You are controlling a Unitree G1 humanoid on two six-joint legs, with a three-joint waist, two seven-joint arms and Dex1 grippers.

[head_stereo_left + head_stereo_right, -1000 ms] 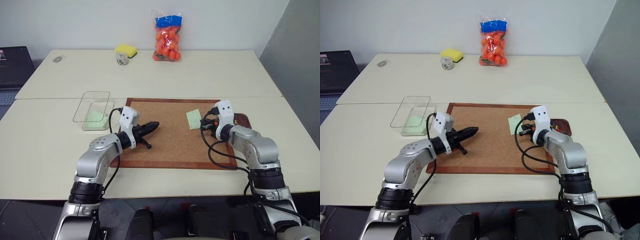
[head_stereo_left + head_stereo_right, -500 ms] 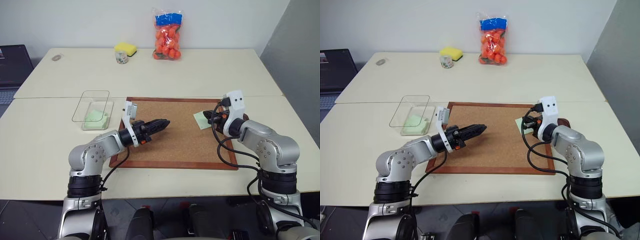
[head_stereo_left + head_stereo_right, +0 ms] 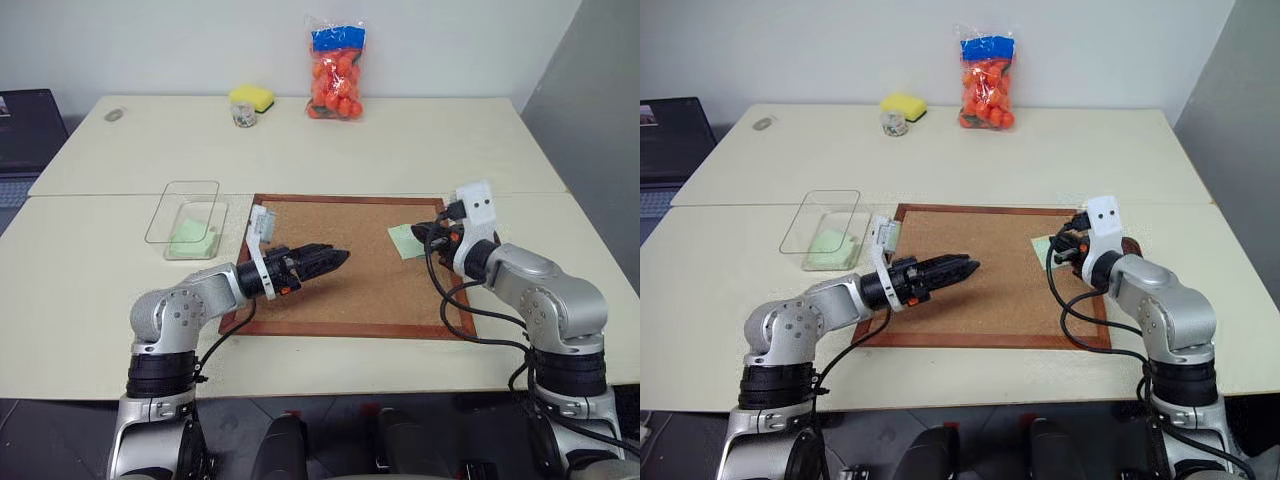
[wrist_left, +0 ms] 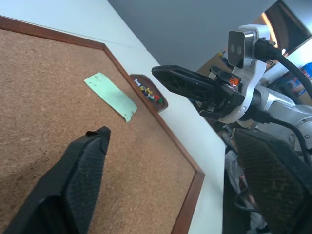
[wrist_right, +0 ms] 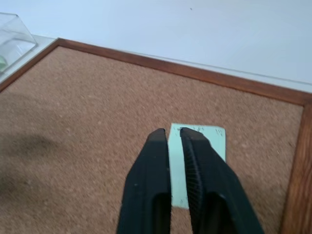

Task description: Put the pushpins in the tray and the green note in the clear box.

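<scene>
The left gripper, two black fingers on a silver arm, hovered level over the middle of the large wood-framed cork board, its fingers spread wide and holding nothing. Ahead of its tips, toward the board's right side, lay a thin pale green rectangular paper note flat on the cork. Just past that note, off the board's edge, sat the small dark reddish-brown tray with rounded corners, with tiny coloured pushpins lying inside it.

The right gripper hung just above the same green note, its black fingers parted by only a narrow slit, with nothing between them. The note showed beneath and beyond its fingertips, near the board's wooden frame.

Off the left gripper's outer side, beside the board's left edge, stood the transparent rectangular plastic box with low walls, and a pale green slip lay in it.
</scene>
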